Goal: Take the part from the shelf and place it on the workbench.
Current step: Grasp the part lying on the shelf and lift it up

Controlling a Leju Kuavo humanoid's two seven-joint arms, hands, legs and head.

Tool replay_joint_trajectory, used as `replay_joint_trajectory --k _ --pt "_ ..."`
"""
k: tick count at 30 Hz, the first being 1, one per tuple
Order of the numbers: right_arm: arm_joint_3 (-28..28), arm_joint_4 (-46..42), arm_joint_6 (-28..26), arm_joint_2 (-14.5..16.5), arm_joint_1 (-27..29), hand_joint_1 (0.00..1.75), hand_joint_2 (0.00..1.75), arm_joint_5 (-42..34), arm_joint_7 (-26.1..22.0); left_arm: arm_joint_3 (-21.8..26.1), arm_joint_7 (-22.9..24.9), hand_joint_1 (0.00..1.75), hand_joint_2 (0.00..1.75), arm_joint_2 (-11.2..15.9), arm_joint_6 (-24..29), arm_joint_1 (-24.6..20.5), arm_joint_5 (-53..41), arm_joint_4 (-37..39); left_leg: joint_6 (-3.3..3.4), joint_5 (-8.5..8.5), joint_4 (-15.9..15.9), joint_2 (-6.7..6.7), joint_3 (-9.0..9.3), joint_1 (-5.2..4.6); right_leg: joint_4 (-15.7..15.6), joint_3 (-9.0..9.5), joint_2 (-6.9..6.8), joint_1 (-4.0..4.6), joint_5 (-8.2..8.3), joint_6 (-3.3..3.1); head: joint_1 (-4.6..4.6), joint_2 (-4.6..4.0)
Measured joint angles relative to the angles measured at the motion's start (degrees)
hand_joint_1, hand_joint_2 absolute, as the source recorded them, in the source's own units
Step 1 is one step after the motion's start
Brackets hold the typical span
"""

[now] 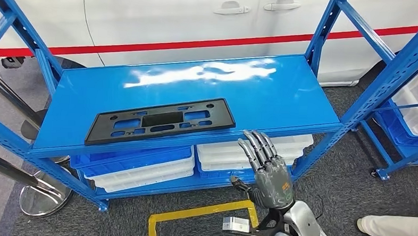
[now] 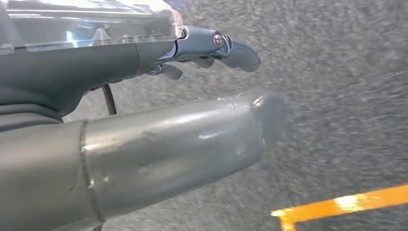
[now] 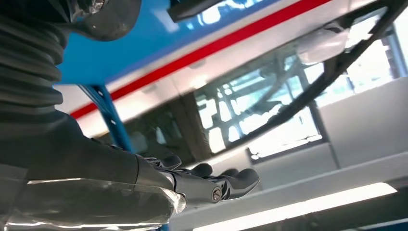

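- Black plastic, long and flat, with rectangular cut-outs: the part [image 1: 160,120] is being seen lying flat on the top board of the blue shelf [image 1: 282,94], near the board's front edge and toward its left half, with nothing touching it.
- The right hand [image 1: 268,166] is being held up in front of the shelf's front edge, to the right of the part and apart from it, with its fingers [image 1: 259,147] stretched out straight and spread; nothing is being held in it.
- In the right wrist view the same hand [image 3: 192,183] is being shown with its fingers extended and bare against the shelf's blue frame and a white car body with a red stripe.
- The left hand [image 2: 159,130] is being shown over grey carpet [image 2: 337,72], with its thumb straight, its fingers [image 2: 231,48] lightly curled and nothing in its grasp.
- Stacked blue and white bins [image 1: 141,168] are being stored on the level under the top board.
- A yellow floor line [image 1: 203,211] is being seen on the carpet in front of the shelf.
- A person's light shoe [image 1: 393,230] is being seen at the lower right edge.
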Motion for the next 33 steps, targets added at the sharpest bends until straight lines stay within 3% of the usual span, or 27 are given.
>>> replay_joint_trajectory --k 2,3,6,8,11,13,15,16,17,18,21,23,26,28,31,32,33 --pt "2.1 0.4 -0.7 -0.7 -1.4 0.00 1.75 2.1 0.2 0.0 -0.3 0.00 0.00 1.3 -1.7 0.7 -1.4 0.0 -0.61 -0.61 4.0 0.02 -2.11 0.58 0.1 0.02 -0.03 -0.10 -0.07 0.10 0.01 0.00" --pt "3.0 0.6 -1.1 -1.0 -2.0 0.00 1.75 3.1 0.3 0.0 -0.5 0.00 0.00 1.9 -2.5 1.0 -2.0 -0.1 -0.86 0.79 2.6 0.03 -1.57 0.86 0.2 0.07 -0.03 -0.23 -0.16 0.24 0.00 0.00" --pt "4.6 1.0 -2.1 -1.6 -3.5 0.00 1.75 5.5 0.8 0.0 -0.9 0.00 0.00 3.2 -4.4 1.5 -3.5 -0.2 -1.35 5.97 -8.4 -0.04 3.55 1.26 0.8 0.23 0.00 -0.60 -0.71 1.24 0.00 0.00" --pt "5.2 1.1 -2.4 -2.0 -4.2 0.00 1.75 6.2 0.9 0.0 -1.0 0.00 0.00 3.6 -5.1 1.7 -4.0 -0.3 -0.73 6.34 -11.0 -0.21 4.72 1.04 1.0 0.18 0.13 -0.43 -0.89 2.02 0.00 0.00" --pt "5.8 1.2 -2.6 -2.4 -4.8 0.00 1.75 6.5 0.9 0.0 -1.0 0.00 0.00 3.9 -5.3 2.0 -4.3 -0.4 0.83 6.53 -11.0 -0.24 4.67 0.97 1.2 0.17 0.28 -0.39 -1.18 2.92 0.02 0.00" --pt "6.1 1.2 -2.6 -2.7 -5.1 0.00 1.75 6.5 1.0 0.0 -1.1 0.00 0.00 4.1 -5.3 2.0 -4.3 -0.5 1.72 6.71 -11.3 -0.20 4.72 0.92 4.9 -1.43 0.32 -0.52 -3.60 3.26 0.03 0.00" --pt "6.3 1.3 -2.6 -2.9 -5.2 0.00 1.75 6.5 1.0 0.0 -1.1 0.00 0.00 4.3 -5.3 2.1 -4.4 -0.6 2.21 6.65 -11.3 -0.16 4.61 0.59 12.7 -5.33 0.34 -0.44 -7.50 3.27 0.03 0.00" --pt "6.5 1.4 -2.6 -2.9 -5.3 0.00 1.75 6.5 1.0 0.0 -1.1 0.00 0.00 4.3 -5.4 2.1 -4.4 -0.6 2.36 6.60 -11.2 -0.15 4.60 0.35 16.3 -7.24 0.34 -0.32 -8.69 3.16 0.03 0.00" --pt "6.6 1.5 -2.6 -3.0 -5.2 0.00 1.75 6.5 1.0 0.0 -1.1 0.00 0.00 4.3 -5.4 2.1 -4.4 -0.6 2.48 6.54 -11.2 -0.15 4.67 0.08 18.3 -8.37 0.35 -0.16 -8.80 2.92 0.03 0.00" --pt "6.7 1.6 -2.6 -3.1 -5.3 0.00 1.75 6.5 1.0 0.0 -1.1 0.00 0.00 4.3 -5.4 2.1 -4.4 -0.6 2.60 6.46 -11.2 -0.16 4.83 -0.21 17.9 -8.37 0.36 0.07 -7.70 2.49 0.03 0.00" --pt "7.0 1.7 -2.6 -3.3 -5.5 0.00 1.75 6.5 1.0 0.0 -1.1 0.00 0.00 4.3 -5.4 2.1 -4.4 -0.6 2.86 6.12 -11.2 -0.20 5.54 -1.09 6.7 -3.38 0.34 1.24 -1.61 -0.01 0.02 0.00" --pt "7.1 1.7 -2.7 -3.4 -5.8 0.00 1.75 6.5 1.0 0.0 -1.1 0.00 0.00 4.2 -5.4 2.1 -4.4 -0.6 2.66 5.93 -11.3 -0.14 5.63 -1.22 2.4 -1.48 0.07 1.85 -0.31 -1.23 0.02 0.00" --pt "7.3 1.7 -2.8 -3.5 -6.0 0.00 1.75 6.5 1.0 0.0 -1.1 0.00 0.00 4.3 -5.4 2.1 -4.4 -0.6 1.95 5.63 -11.4 -0.01 5.82 -1.13 0.9 -0.92 -0.09 1.72 -0.03 -1.35 0.02 0.00" --pt "7.4 1.6 -2.9 -3.5 -6.0 0.00 1.75 6.5 0.9 0.0 -1.2 0.00 0.00 4.5 -5.4 2.1 -4.4 -0.7 1.24 3.93 -9.1 0.01 4.99 -1.05 -0.5 -0.03 -0.25 1.14 0.42 -1.29 0.02 0.00" --pt "7.6 1.7 -2.9 -3.5 -6.1 0.00 1.75 6.5 1.0 0.0 -1.2 0.00 0.00 4.8 -5.5 2.2 -4.4 -0.8 -0.07 -0.80 1.3 0.03 -0.34 -0.17 -0.9 0.43 -0.38 0.66 0.41 -1.13 0.01 0.00" --pt "7.7 1.8 -2.9 -3.5 -6.1 0.00 1.75 6.5 1.0 0.0 -1.2 0.00 0.00 4.8 -5.5 2.2 -4.4 -0.8 -0.48 -1.19 3.6 0.04 -1.75 0.21 -0.8 0.46 -0.39 0.53 0.29 -0.99 0.01 0.00" --pt "7.8 1.9 -2.9 -3.5 -6.0 0.00 1.75 6.5 1.0 0.0 -1.2 0.00 0.00 4.7 -5.5 2.2 -4.4 -0.8 -0.87 -0.37 3.8 0.06 -2.13 0.59 -0.7 0.53 -0.38 0.38 0.11 -0.79 0.01 0.00"
